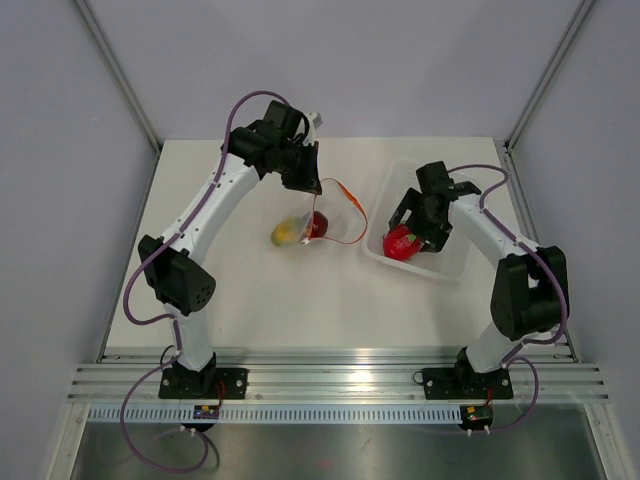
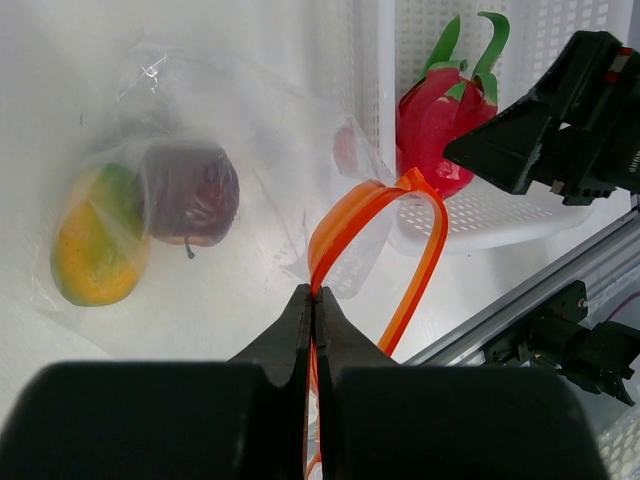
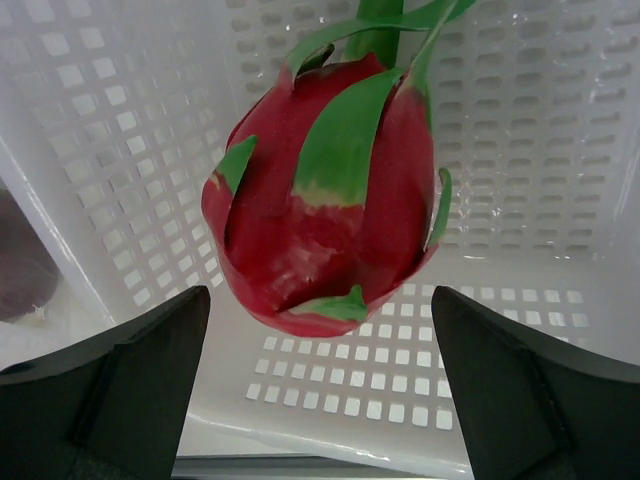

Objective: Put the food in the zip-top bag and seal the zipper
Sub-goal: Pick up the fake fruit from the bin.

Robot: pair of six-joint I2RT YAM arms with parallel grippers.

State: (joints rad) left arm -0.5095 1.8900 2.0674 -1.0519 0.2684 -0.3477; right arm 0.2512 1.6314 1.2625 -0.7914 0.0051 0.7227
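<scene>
The clear zip-top bag lies on the table and holds the yellow-orange fruit and the dark red round fruit; both also show in the top view. My left gripper is shut on the orange-red zipper strip, which loops open above the table. The pink-red fruit with green leaves lies in the white tray, also in the top view. My right gripper is open just in front of it, not touching.
The white perforated tray stands at the right of the table. An aluminium rail runs along the near edge. Grey walls surround the table.
</scene>
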